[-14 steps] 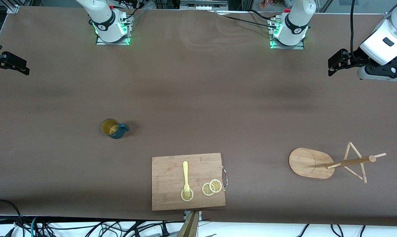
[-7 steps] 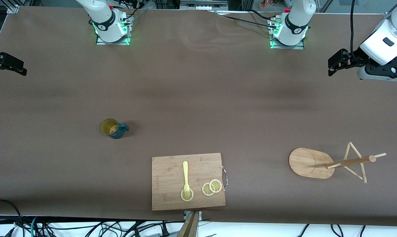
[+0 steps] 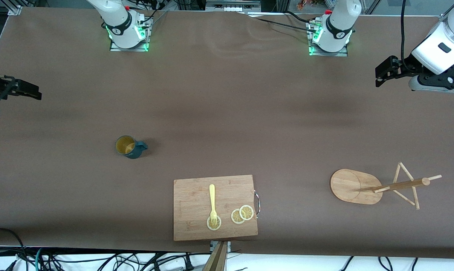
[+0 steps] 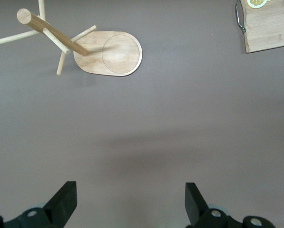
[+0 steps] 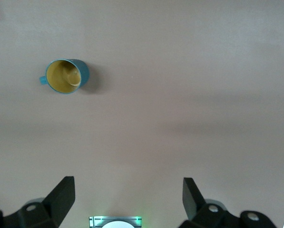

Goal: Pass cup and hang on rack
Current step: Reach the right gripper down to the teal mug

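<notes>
**Brown desk, both claws wide and empty**

Your brown desk (image 3: 227,105) carries the cup (image 3: 130,146) upright toward the right arm's end and the rack (image 3: 377,185) toward the left arm's end. Between them lies a cutting board (image 3: 196,195). Left claw (image 3: 381,75) and right claw (image 3: 31,90) hang spread, holding nothing.

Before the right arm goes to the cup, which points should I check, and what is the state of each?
1. Cup upright, opening up: ok.
2. Cup apart from the cutting board: ok.
3. Right gripper open, empty: ok.
4. Left gripper open, empty, waiting above bare table: ok.
5. Rack standing, pegs free: ok.
6. Which peg suits the cup's handle: cannot tell.
</notes>
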Controlling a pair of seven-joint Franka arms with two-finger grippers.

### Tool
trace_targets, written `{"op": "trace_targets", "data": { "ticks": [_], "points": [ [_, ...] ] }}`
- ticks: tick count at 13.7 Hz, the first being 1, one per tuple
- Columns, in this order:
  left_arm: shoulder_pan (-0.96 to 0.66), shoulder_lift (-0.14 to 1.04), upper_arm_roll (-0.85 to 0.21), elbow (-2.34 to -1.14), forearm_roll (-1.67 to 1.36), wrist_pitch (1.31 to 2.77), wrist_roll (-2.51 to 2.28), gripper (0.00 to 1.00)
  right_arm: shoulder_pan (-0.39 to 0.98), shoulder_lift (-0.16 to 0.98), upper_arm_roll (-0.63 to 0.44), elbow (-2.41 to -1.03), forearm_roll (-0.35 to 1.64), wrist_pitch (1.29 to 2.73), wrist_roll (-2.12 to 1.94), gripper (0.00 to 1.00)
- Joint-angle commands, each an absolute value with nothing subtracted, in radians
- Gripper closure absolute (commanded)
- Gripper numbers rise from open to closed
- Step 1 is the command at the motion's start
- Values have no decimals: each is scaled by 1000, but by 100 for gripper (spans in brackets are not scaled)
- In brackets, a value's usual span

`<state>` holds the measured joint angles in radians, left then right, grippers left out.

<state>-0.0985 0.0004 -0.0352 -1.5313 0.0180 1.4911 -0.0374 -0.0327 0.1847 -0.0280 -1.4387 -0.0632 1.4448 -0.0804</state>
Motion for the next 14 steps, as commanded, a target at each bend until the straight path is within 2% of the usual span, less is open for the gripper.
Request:
{"op": "trace_targets", "data": {
  "ticks": [1,7,10,14],
  "points": [
    [-103,12,-35,-1500,32,1474,-48,0,-51,216,-15,-1440,-54,1501,-71,0],
    [-103,12,-35,-1500,32,1474,-48,0,-22,362,-9,-1456,69,1624,-52,0],
    [-103,12,-31,-1500,32,1474,-48,0,23,413,-8,-1555,67,1788,3,0],
    [-101,12,-31,-1500,32,1474,-48,0,81,426,-8,-1710,67,2021,86,0]
  ]
}}
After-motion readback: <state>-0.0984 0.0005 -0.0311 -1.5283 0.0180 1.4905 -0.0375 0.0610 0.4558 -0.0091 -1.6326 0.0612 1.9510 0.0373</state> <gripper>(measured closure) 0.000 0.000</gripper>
